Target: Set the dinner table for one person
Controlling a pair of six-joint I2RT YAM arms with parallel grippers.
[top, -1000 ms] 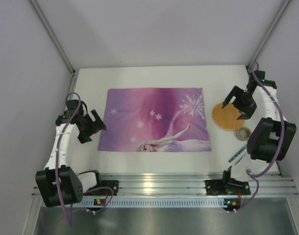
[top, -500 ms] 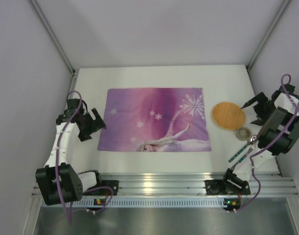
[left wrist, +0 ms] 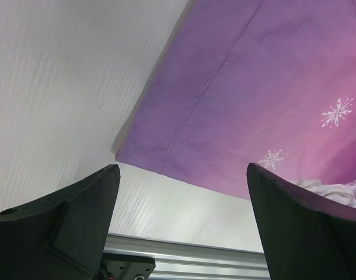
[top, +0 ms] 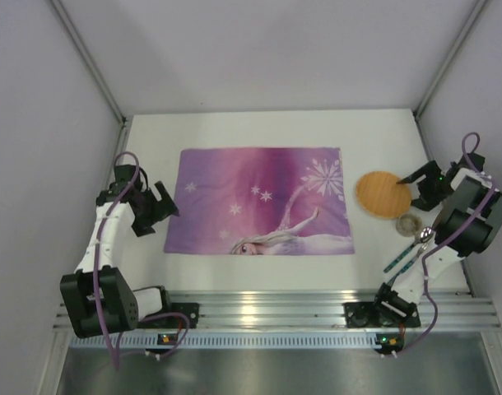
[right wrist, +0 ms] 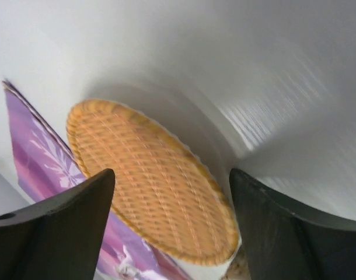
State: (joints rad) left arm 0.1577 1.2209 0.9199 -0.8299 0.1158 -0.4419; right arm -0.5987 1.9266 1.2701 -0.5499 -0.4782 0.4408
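White worktop [top: 234, 127] carried everything, with a ribbed rail [top: 259, 309] along its near edge. Purple mat [top: 251, 197] lay flat mid-worktop. Orange woven disc [top: 383, 194] sat near the right edge, just right of the mat and not touching it. A small round item [top: 409, 223] sat just beside the disc's near side, type unclear. Cutlery [top: 403, 257] lay toward the near right corner. Left pincer [top: 150, 210] was released and empty near the left edge, at the mat's near left corner. Right pincer [top: 422, 183] was released and empty at the disc's right rim.
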